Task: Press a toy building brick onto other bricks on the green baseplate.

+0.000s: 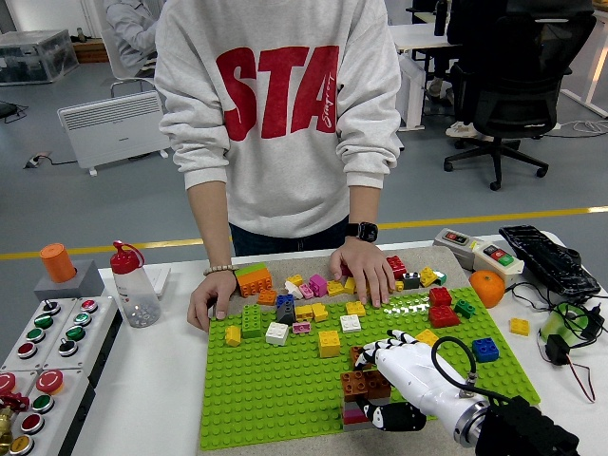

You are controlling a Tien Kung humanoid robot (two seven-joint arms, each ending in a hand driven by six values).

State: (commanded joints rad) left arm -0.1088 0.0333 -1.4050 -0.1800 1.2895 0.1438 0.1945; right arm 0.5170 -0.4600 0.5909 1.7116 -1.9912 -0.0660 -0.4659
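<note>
Brown brick [365, 383] lies under right robot hand [404, 372].

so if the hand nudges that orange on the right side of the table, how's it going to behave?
The orange looks round and sits loose on the bare table, so it would probably roll rather than slide. It lies beside the green baseplate edge, which might stop it that way. It appears firm and fairly heavy for its size, unlikely to squash under a light push from the right hand.
</note>
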